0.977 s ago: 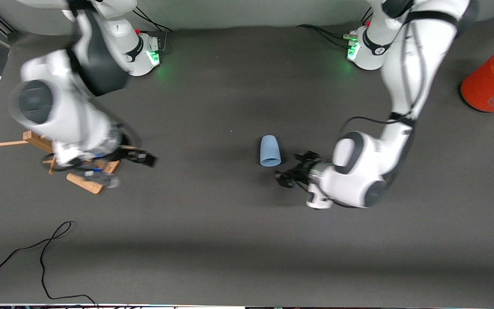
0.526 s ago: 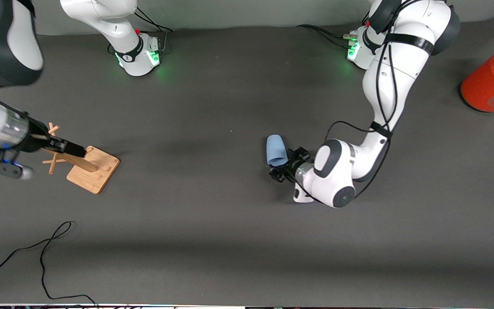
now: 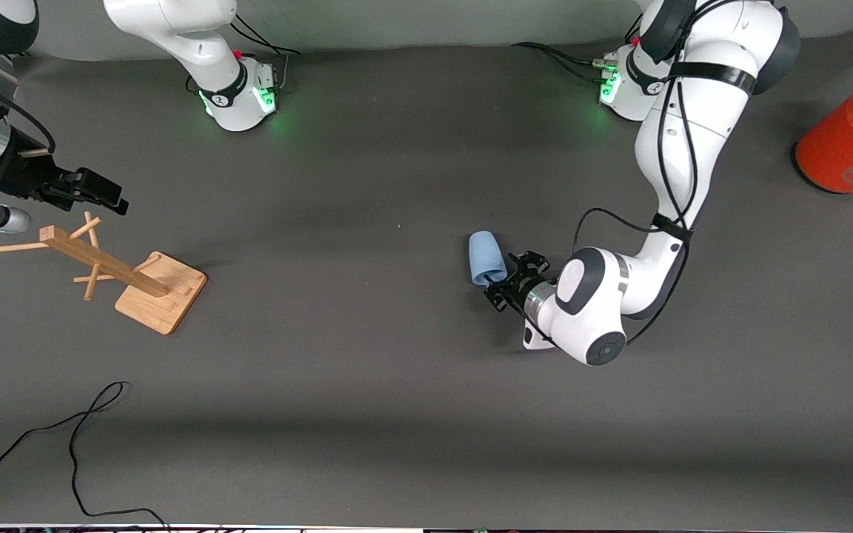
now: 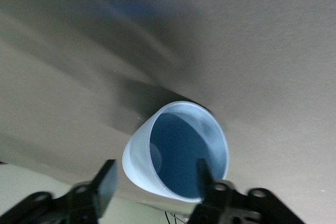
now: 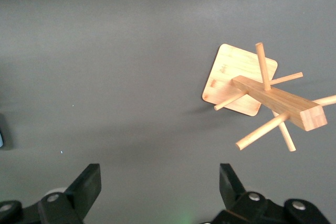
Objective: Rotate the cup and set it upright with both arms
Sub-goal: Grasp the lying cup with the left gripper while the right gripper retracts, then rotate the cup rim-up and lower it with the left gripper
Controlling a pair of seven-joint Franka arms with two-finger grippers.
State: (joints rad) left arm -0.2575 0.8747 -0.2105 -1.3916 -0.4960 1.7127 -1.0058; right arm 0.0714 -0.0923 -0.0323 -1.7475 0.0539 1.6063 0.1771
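The light-blue cup lies on its side on the dark table, its open mouth toward the front camera and toward my left gripper. In the left wrist view the cup shows its open mouth. My left gripper is open and straddles the rim: one finger is at the mouth's inside, the other finger is outside the wall. My right gripper is open and empty, in the air over the table's right-arm end beside the wooden rack; it also shows in the right wrist view.
A wooden peg rack stands upright on its square base at the right arm's end; it also shows in the right wrist view. A large orange cylinder stands at the left arm's end. A black cable loops near the front edge.
My left gripper has closed in on the cup's mouth, and the cup has turned and shifted slightly toward the left arm's end. My right arm has swung off the rack toward the table's edge.
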